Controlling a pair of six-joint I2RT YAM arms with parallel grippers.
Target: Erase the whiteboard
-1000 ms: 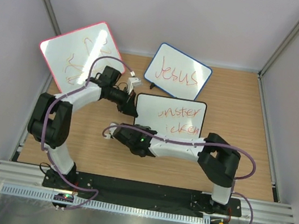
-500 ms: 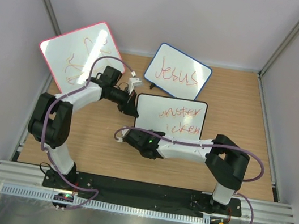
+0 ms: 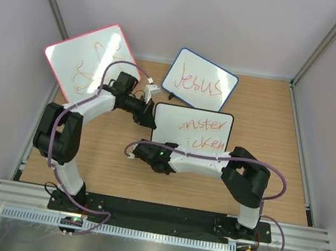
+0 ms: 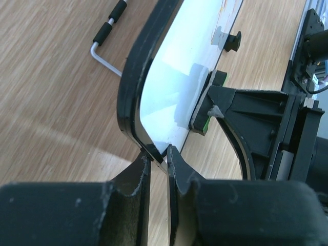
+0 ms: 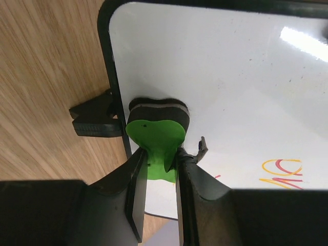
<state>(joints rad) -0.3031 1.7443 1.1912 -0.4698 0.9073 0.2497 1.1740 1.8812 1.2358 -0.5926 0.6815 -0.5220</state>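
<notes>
The whiteboard (image 3: 193, 130), black-framed with orange writing on its right part, stands on the wooden table. My left gripper (image 3: 149, 123) is shut on the board's left edge; in the left wrist view the fingers (image 4: 158, 156) pinch the black frame at a corner of the whiteboard (image 4: 174, 77). My right gripper (image 3: 150, 148) is shut on a green eraser (image 5: 156, 136), whose black pad presses on the whiteboard (image 5: 230, 77) near its left frame. The eraser also shows in the left wrist view (image 4: 202, 115). Orange strokes (image 5: 279, 171) lie right of the eraser.
A pink-red-framed board (image 3: 91, 61) with scribbles leans at the back left. A blue-framed board reading "Jesus" (image 3: 199, 82) stands behind the whiteboard. A bent metal rod with black grips (image 4: 107, 36) lies on the table. One black foot (image 5: 95, 120) sticks out from the whiteboard.
My right arm swung right with the eraser, then came back left along the board's lower left. My left gripper kept its hold on the board's edge.
</notes>
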